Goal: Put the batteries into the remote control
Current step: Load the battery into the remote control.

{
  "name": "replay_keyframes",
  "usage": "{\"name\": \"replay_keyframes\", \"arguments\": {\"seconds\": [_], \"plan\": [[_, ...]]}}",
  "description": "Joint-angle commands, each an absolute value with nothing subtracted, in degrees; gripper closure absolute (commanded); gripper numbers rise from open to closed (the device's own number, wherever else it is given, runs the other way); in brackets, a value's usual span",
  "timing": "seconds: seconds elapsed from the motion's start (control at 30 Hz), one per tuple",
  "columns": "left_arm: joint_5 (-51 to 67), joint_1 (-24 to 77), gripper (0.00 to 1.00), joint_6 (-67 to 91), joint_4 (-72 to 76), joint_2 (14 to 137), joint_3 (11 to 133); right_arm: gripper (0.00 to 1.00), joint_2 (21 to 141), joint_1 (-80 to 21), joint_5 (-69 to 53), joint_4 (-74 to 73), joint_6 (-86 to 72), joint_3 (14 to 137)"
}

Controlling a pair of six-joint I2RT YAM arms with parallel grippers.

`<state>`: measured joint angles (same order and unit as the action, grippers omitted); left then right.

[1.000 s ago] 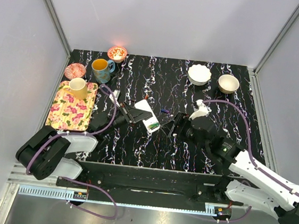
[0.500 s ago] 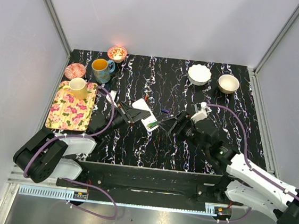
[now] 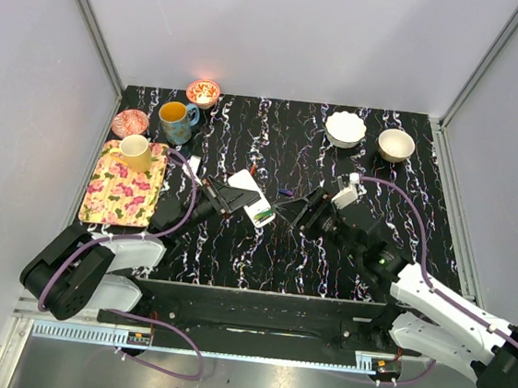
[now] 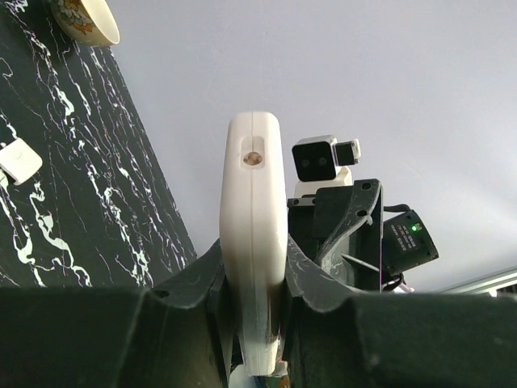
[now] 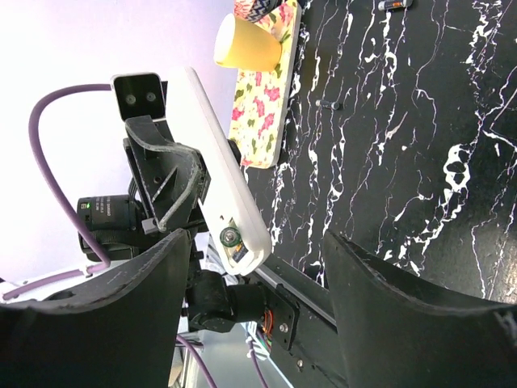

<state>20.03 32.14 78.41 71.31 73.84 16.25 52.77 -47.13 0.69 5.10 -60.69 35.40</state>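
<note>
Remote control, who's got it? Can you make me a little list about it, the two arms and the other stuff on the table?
remote control: white, up off the table, held around its middle
left gripper: shut on the remote control
right gripper: open, empty, near one end of the remote control
batteries inside: cannot tell
tray: flowery, on the left, with a yellow cup on it
mug: blue, behind the tray
back right: white bowl and brown bowl
</note>
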Motion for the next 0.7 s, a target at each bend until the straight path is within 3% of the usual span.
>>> {"name": "replay_keyframes", "arguments": {"seconds": [0.0, 0.67], "plan": [[18.72, 32.34, 1.00, 77.61, 87.10, 72.25, 16.35, 0.28, 52.99, -45.97, -1.84, 8.88, -62.14, 35.51], [18.28, 32.34, 1.00, 77.96, 87.80, 71.89, 16.35, 0.35, 54.67, -44.74, -3.60, 9.75, -62.75, 34.10]]}}
